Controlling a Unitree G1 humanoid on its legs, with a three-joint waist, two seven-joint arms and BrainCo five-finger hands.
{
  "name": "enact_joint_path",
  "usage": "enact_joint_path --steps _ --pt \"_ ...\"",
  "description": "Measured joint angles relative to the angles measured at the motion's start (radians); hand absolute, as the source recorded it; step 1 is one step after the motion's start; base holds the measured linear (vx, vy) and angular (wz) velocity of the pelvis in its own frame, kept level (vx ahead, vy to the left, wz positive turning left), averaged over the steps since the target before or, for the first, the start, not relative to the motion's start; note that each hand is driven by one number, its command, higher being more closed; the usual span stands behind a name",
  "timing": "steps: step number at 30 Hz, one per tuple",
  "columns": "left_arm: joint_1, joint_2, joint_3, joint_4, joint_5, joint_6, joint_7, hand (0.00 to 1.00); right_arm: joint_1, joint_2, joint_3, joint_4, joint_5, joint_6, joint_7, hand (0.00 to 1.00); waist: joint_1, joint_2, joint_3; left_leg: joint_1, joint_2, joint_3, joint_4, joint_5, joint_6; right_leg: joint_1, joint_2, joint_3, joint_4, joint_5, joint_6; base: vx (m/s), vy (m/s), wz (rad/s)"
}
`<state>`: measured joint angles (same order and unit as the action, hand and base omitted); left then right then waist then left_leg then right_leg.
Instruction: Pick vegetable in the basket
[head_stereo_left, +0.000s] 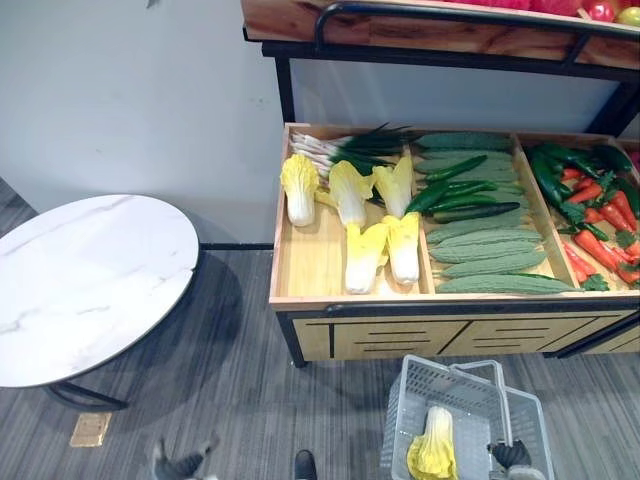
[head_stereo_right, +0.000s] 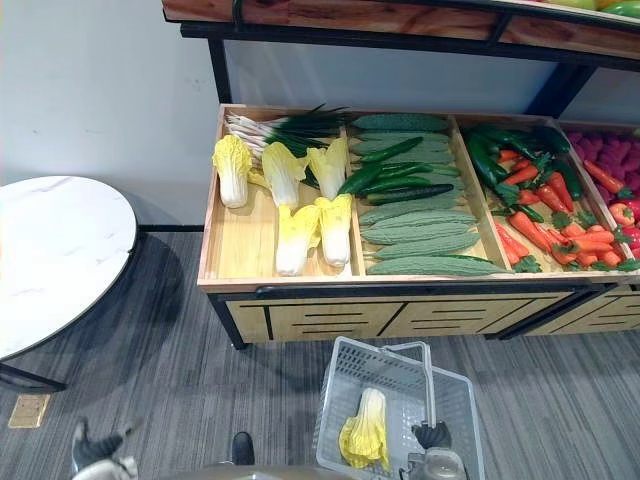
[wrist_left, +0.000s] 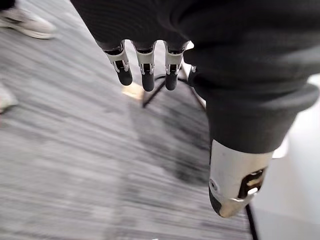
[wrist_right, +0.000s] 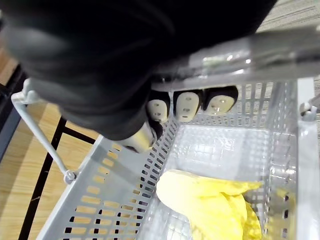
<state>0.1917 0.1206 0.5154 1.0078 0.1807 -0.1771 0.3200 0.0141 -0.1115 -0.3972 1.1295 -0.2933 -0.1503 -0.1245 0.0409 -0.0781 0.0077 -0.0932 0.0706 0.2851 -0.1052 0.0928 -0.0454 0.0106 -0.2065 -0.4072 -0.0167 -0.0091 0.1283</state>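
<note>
A grey plastic basket (head_stereo_left: 402, 408) hangs low over the floor in front of the produce stand. One yellow napa cabbage (head_stereo_left: 432, 447) lies inside it, also seen past my right hand's fingers (wrist_right: 187, 105) as the cabbage (wrist_right: 210, 205). My right hand (head_stereo_right: 432, 435) is shut on the basket's handle (wrist_right: 280, 55), fingers curled round the bar. Several more napa cabbages (head_stereo_left: 350, 195) lie in the stand's left compartment. My left hand (head_stereo_right: 95, 450) hangs low at the left over the carpet, its fingers (wrist_left: 146, 65) straight and holding nothing.
The wooden stand (head_stereo_left: 300, 280) also holds spring onions (head_stereo_left: 335, 148), cucumbers and bitter gourds (head_stereo_left: 485, 245), and peppers and carrots (head_stereo_left: 595, 215). A shelf (head_stereo_left: 420, 35) runs above it. A round white marble table (head_stereo_left: 80, 280) stands at the left. A person's shoe (wrist_left: 27, 25) is on the carpet.
</note>
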Motion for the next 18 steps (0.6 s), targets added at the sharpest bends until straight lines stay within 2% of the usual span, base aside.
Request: enact_joint_path --steps 2,5,9,16,18 --pt "0.02 -0.01 -0.012 0.043 0.041 0.023 -0.023 0.0 -0.012 0.003 -0.021 0.025 0.0 0.0 0.0 1.0 -0.001 0.002 0.002 0.016 -0.003 -0.003 0.0 -0.006 -0.003 0.014 -0.002 0.0 0.001 -0.004 -0.001 0.09 0.004 0.05" --pt "0.028 -0.01 -0.041 0.057 0.085 0.029 -0.048 0.0 -0.013 0.002 -0.028 0.026 0.0 0.0 -0.008 1.0 -0.003 0.007 0.007 0.017 -0.006 -0.018 0.0 -0.012 -0.006 0.019 -0.005 -0.007 0.01 -0.018 0.002 0.04 0.002 0.1" --pt "0.025 -0.01 -0.111 0.057 0.086 0.026 -0.074 0.0 -0.014 0.002 -0.028 0.03 0.0 0.0 -0.024 1.0 -0.01 0.012 0.013 0.018 -0.007 -0.026 0.0 -0.02 -0.012 0.02 -0.007 -0.018 0.022 -0.036 -0.006 0.02 -0.001 0.06" --pt "-0.002 -0.009 -0.21 0.056 0.058 0.021 -0.1 0.0 -0.015 0.003 -0.027 0.032 0.039 0.008 -0.028 1.0 -0.015 0.006 0.038 0.037 -0.013 -0.024 0.0 -0.027 -0.01 0.038 -0.012 -0.018 0.022 -0.038 0.0 0.05 0.003 0.0" --pt "0.0 -0.009 -0.254 0.056 0.057 0.02 -0.111 0.0 -0.019 0.004 -0.028 0.031 0.068 0.008 -0.028 1.0 -0.017 -0.002 0.063 0.08 -0.011 0.009 0.006 -0.054 -0.012 0.054 -0.021 0.011 0.054 -0.043 -0.007 0.09 0.015 -0.31"
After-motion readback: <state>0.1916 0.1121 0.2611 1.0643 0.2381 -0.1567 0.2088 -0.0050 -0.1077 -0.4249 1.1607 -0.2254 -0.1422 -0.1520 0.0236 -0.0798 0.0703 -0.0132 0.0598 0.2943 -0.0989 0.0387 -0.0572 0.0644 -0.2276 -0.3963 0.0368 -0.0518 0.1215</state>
